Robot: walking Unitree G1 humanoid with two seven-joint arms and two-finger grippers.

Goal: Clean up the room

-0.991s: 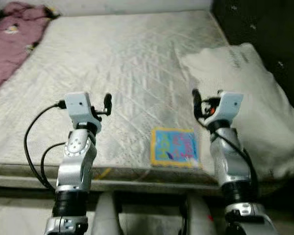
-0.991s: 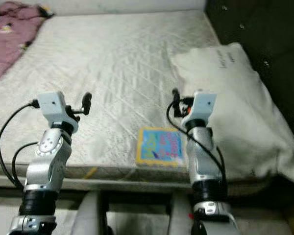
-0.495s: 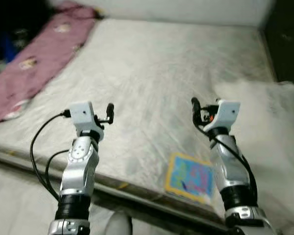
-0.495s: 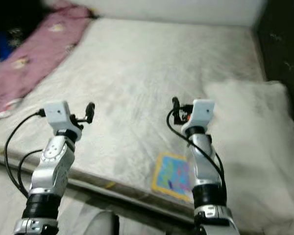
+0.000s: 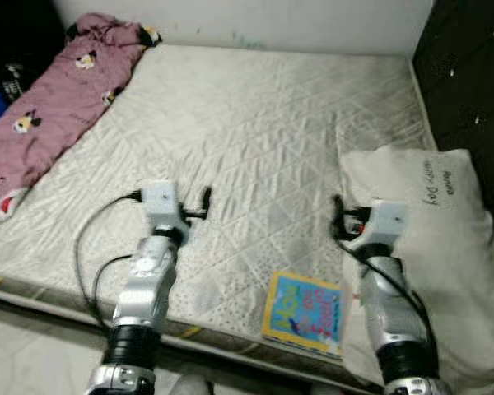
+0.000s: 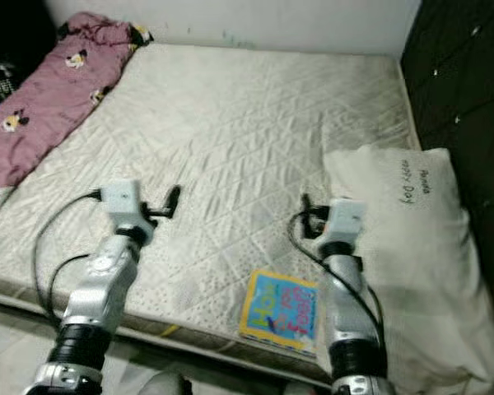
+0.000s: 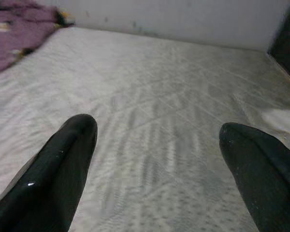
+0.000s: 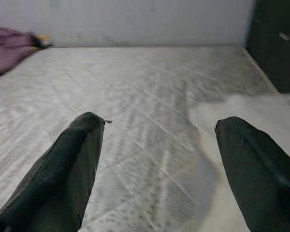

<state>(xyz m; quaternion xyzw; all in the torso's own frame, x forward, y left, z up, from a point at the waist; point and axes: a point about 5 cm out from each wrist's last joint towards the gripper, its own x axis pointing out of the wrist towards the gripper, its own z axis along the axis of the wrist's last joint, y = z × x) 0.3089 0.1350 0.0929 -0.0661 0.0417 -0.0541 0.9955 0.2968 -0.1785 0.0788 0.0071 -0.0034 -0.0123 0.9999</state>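
A colourful children's book [image 5: 306,314] lies flat on the pale quilted mattress [image 5: 255,123], close to its front edge. A white pillow [image 5: 420,230] rests on the right side of the bed. A pink printed blanket [image 5: 49,107] is bunched along the far left. My left gripper [image 5: 204,202] hovers over the mattress left of the book, open with nothing between its fingers [image 7: 63,164]. My right gripper [image 5: 337,218] hangs well above the mattress, beyond the book's far right corner, beside the pillow's edge. It is open too, its fingers [image 8: 72,164] spread wide over bare mattress.
A dark padded headboard stands along the bed's right side. A white wall [image 5: 255,20] closes off the far side of the bed. Dark clutter [image 5: 0,82] sits beyond the blanket at the far left. Pale floor [image 5: 25,346] shows below the bed's front edge.
The whole picture has shifted, so the camera has moved: more of the bed, the blanket and the wall come into view. Both arms have moved a little higher with fingers apart.
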